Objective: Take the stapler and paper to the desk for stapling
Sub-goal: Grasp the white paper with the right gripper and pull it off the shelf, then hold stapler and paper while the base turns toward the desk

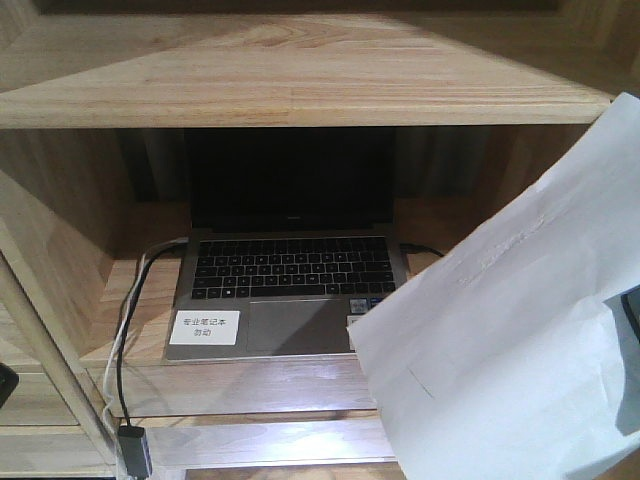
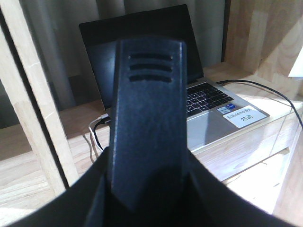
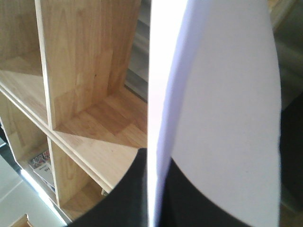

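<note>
Big wood shelf unit (image 1: 300, 90) fills the front view. The paper (image 1: 520, 330) is up in the air on the right, in front of the shelf unit, and hides the near right corner of the laptop (image 1: 285, 270). The right gripper (image 3: 152, 189) is pinched tight on the paper. The laptop sits open on a shelf. Left wrist cam: a long black thing w/ 3 slots, prob. the stapler (image 2: 147, 118), sticks up from the left gripper (image 2: 147, 198) and blocks the laptop's middle. That gripper squeezes it. A small white label (image 1: 205, 326) sits on the laptop. Thin cables (image 1: 125, 330) hang to its left.

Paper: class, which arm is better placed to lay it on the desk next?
Right. The paper stands clamped in its jaws, lifted clear; the left arm seems occupied with the black stapler.
</note>
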Controlling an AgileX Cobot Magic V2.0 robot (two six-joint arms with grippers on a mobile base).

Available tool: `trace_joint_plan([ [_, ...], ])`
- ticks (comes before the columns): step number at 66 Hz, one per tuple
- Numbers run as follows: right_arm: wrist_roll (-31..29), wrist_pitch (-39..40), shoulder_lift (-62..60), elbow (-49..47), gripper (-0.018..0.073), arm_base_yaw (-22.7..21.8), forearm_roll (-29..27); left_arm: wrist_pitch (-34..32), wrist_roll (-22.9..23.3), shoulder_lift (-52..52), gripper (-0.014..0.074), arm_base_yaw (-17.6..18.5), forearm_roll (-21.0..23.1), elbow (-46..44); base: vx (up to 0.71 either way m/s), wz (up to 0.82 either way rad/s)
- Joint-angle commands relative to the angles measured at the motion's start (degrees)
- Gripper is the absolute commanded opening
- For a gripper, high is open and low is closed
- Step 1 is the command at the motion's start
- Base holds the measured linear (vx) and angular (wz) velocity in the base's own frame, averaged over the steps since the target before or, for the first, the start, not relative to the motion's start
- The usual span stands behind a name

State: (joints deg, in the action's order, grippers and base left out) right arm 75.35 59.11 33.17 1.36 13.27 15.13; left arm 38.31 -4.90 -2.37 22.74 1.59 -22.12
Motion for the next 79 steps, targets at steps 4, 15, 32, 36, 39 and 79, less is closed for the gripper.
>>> trace_joint_plan([
  [4, -0.34, 3.29, 0.24, 0.43, -0.0006, -0.03, 0.05, -6.84, 0.18, -0.64, -0.0007, 0.14, 0.26, -1.81, 0.00, 0.00],
  [15, -0.34, 3.29, 0.24, 0.43, -0.0006, -0.03, 0.05, -6.77, 0.18, -0.64, -0.0007, 0.14, 0.26, -1.81, 0.00, 0.00],
  [32, -0.34, 3.29, 0.24, 0.43, -0.0006, -0.03, 0.05, -6.77, 0.18, -0.64, -0.0007, 0.14, 0.26, -1.81, 0.00, 0.00],
  [36, -0.34, 3.29, 0.24, 0.43, -0.0006, -0.03, 0.05, -6.77, 0.18, -0.64, -0.0007, 0.14, 0.26, -1.81, 0.00, 0.00],
  [39, -0.34, 3.29, 0.24, 0.43, -0.0006, -0.03, 0.00, -6.77, 0.18, -0.64, -0.0007, 0.14, 0.26, -1.81, 0.00, 0.00],
  [79, -0.34, 3.29, 0.24, 0.43, -0.0006, -0.03, 0.00, -6.62, 0.18, -0.64, -0.0007, 0.14, 0.26, -1.81, 0.00, 0.00],
])
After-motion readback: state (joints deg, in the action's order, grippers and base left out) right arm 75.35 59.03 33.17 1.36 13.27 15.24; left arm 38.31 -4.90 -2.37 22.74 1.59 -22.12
